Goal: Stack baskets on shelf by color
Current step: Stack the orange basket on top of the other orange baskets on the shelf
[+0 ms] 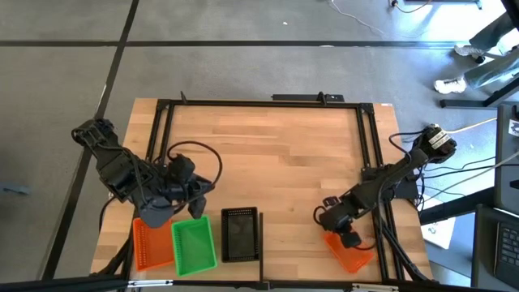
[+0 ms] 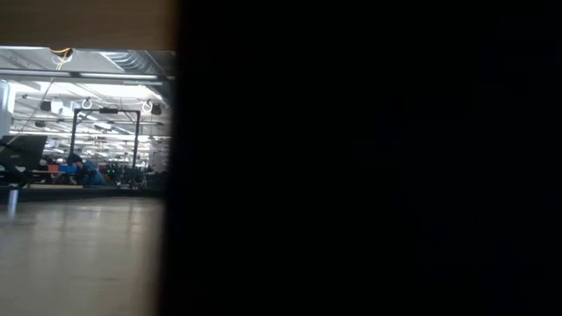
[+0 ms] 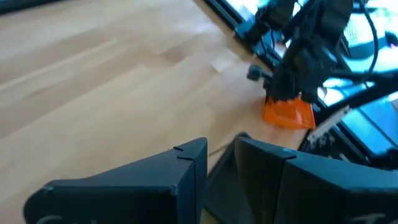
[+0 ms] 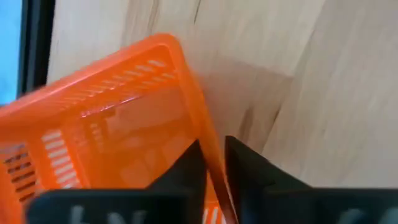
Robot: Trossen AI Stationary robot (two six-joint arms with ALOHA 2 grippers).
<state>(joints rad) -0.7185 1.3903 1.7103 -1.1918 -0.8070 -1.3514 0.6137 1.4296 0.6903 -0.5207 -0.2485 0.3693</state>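
High view: the table (image 1: 268,154) carries orange (image 1: 149,243), green (image 1: 195,245) and black (image 1: 240,234) baskets in a near-edge row. Right gripper (image 4: 214,163) pinches one wall of a lone orange basket (image 1: 350,253); so thin a bite could slip on lifting. Left gripper (image 3: 221,162) hovers slightly parted, empty.

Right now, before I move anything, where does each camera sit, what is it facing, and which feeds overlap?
High view: overhead, straight down on the table; both arms show, left tool, right tool.
Low view: table height, mostly blocked by something dark; only the room behind shows.
Left wrist view: looks across the table past its own fingers to the right arm.
Right wrist view: close on the orange basket, its rim between its own fingers.
Shared: both wrist views and the high view show that orange basket.
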